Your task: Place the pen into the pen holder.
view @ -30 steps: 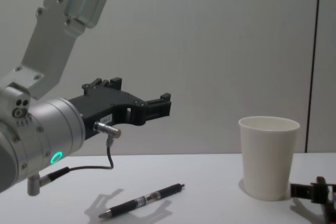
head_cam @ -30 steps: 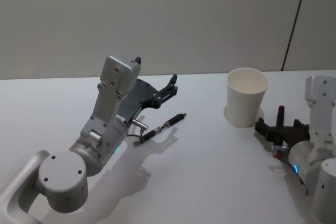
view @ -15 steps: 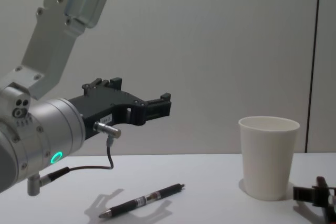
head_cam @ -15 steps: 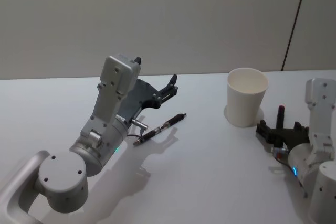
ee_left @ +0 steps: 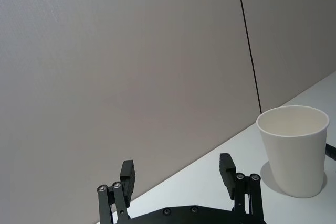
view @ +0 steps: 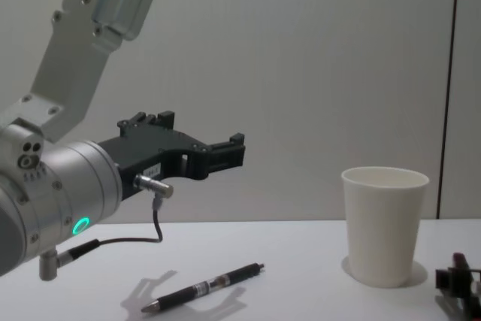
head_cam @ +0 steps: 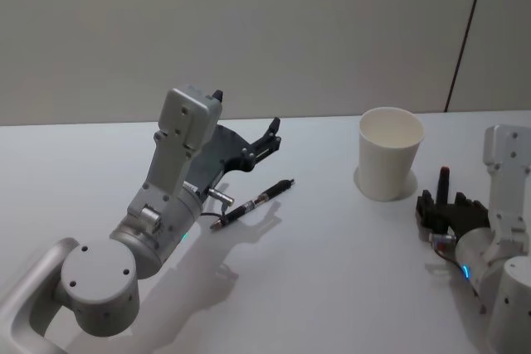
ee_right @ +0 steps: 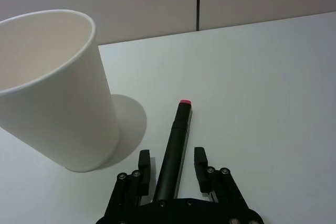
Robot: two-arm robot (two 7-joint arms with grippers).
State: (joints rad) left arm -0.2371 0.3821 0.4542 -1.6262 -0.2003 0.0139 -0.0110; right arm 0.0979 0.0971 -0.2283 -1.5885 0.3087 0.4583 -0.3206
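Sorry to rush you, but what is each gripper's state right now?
Left gripper: open, holding nothing.
Right gripper: half open and closing, fingers astride the red-tipped pen, not gripping it.

We note the left arm — a pale grey boxy link, silver round joints, a green ring light and a thin black cable. The left gripper and right gripper are black with small screws; the right arm is silver too.
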